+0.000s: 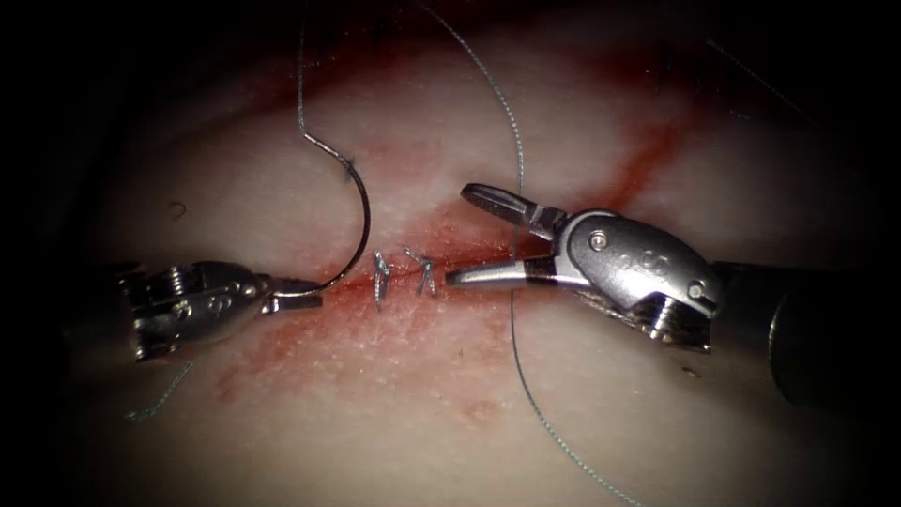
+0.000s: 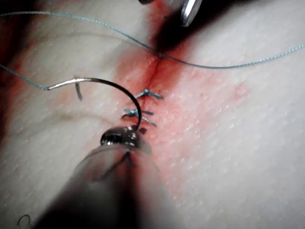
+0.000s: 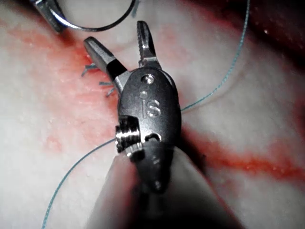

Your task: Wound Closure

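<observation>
My left tool point(image 1: 302, 297) lies at the left end of the cut point(image 1: 469, 246), its jaws shut on the curved needle point(image 1: 364, 225) close to the pointed end. The needle arcs up free of the tissue point(image 1: 404, 394), and the thread point(image 1: 300, 75) leaves its tail. In the left wrist view the needle point(image 2: 114, 86) rises from the left tool point(image 2: 126, 138). My right tool point(image 1: 458, 237) hovers over the cut, right of two stitches point(image 1: 402, 274), jaws open and holding nothing. A strand of thread point(image 1: 514, 310) crosses its jaws. In the right wrist view the right tool point(image 3: 116, 36) gapes beside the needle point(image 3: 97, 27).
Red fluid point(image 1: 310, 347) stains the tissue around the cut and in a streak point(image 1: 657, 155) toward the upper right. A cut end of thread point(image 1: 160, 399) lies lower left. The long thread point(image 2: 214, 64) drapes across the tissue.
</observation>
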Controlling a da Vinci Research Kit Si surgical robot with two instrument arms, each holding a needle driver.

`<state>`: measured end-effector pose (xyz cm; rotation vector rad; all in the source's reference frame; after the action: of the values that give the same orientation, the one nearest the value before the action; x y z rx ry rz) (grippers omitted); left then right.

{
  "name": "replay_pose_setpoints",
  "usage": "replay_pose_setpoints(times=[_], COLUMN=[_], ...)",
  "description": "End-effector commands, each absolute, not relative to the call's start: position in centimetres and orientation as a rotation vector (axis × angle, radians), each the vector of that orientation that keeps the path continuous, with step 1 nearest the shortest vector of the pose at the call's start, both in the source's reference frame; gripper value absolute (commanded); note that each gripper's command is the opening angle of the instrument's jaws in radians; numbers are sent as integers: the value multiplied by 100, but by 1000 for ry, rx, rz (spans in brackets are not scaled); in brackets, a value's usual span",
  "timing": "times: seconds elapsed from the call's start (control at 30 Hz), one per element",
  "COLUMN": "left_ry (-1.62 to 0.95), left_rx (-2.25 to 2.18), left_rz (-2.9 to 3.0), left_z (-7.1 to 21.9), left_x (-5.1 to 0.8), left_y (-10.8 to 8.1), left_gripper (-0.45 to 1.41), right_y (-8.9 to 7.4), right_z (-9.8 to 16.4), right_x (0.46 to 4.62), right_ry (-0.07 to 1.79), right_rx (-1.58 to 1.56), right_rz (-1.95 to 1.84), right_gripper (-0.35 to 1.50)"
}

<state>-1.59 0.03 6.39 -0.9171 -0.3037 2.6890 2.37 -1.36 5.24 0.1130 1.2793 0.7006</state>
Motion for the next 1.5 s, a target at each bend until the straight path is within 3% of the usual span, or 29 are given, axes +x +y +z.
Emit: replay_pose_setpoints(times=[0.03, 0.3, 0.8, 1.27, 1.5], left_ry=[-299, -369, -989, -778, -664], left_rx=[-913, -909, -967, -720, -699], left_rz=[2689, 2561, 2073, 2333, 2395], left_z=[646, 644, 727, 710, 673], left_x=[-166, -135, -71, 41, 44], left_y=[1, 3, -30, -19, 0], left_gripper=[-45, -45, -45, -45, -45], right_y=[-138, -136, -137, -139, -137], right_z=[530, 531, 532, 531, 532], right_x=[248, 244, 245, 246, 244], right_ry=[1265, 1241, 1242, 1246, 1248], right_rx=[107, 88, 86, 92, 96], right_rz=[741, 788, 787, 781, 780], right_gripper=[93, 91, 91, 91, 96])
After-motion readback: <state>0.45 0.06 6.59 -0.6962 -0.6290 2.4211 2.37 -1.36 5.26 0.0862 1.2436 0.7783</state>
